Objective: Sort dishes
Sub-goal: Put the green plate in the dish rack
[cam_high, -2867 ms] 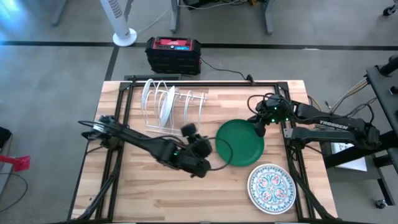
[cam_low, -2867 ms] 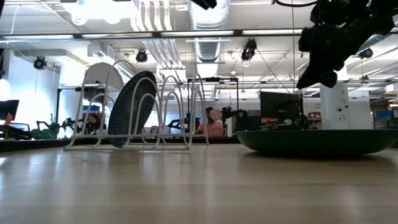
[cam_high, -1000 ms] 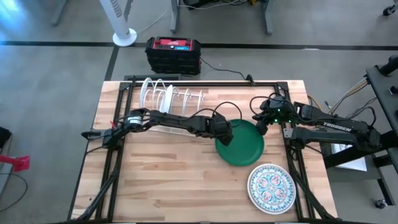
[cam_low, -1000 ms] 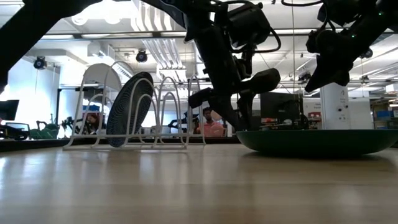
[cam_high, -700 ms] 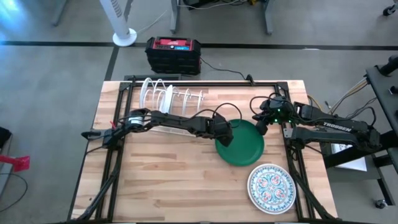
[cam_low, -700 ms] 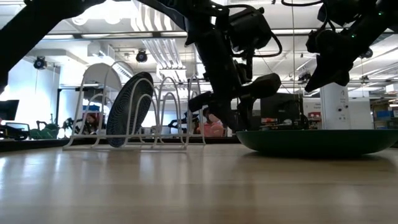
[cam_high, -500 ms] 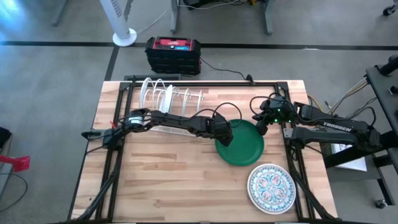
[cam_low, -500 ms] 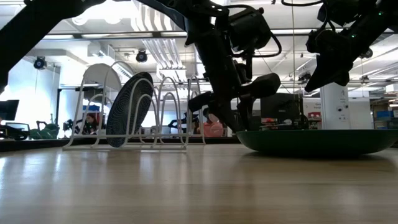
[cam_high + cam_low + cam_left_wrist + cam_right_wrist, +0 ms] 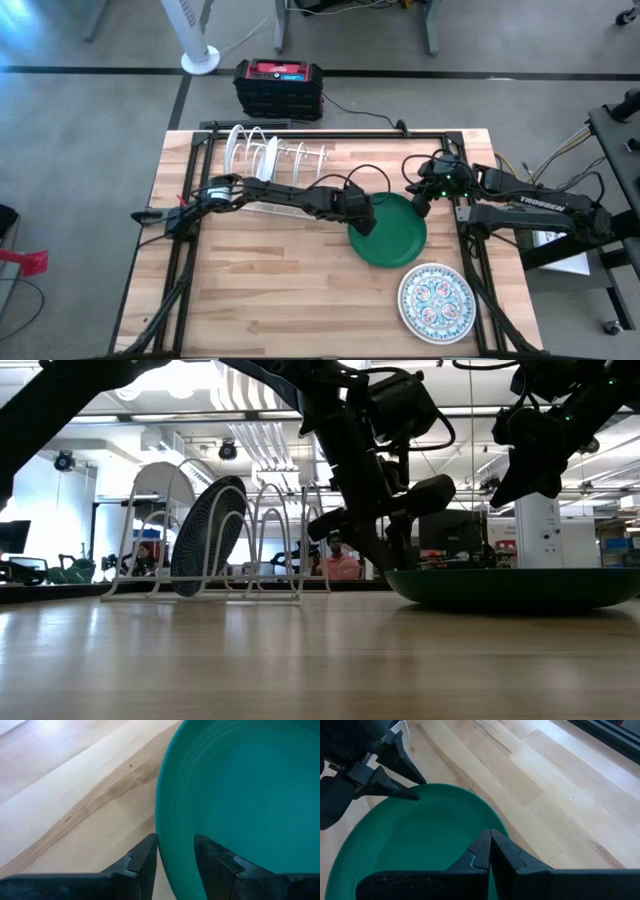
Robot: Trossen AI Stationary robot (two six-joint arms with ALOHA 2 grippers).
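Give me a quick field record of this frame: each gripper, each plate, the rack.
left gripper: at the green plate's rim on the rack side, one finger inside the rim, one outside; contact cannot be told
right gripper: shut, empty, hovering above the green plate's far side
green plate: flat on the table, mid-right
floral plate: flat on the table, near right corner, untouched
wire rack: far left of the table, one dark ribbed plate standing in it

Bare table (image 9: 270, 290) lies open; wire rack (image 9: 272, 160) blocks the far side.
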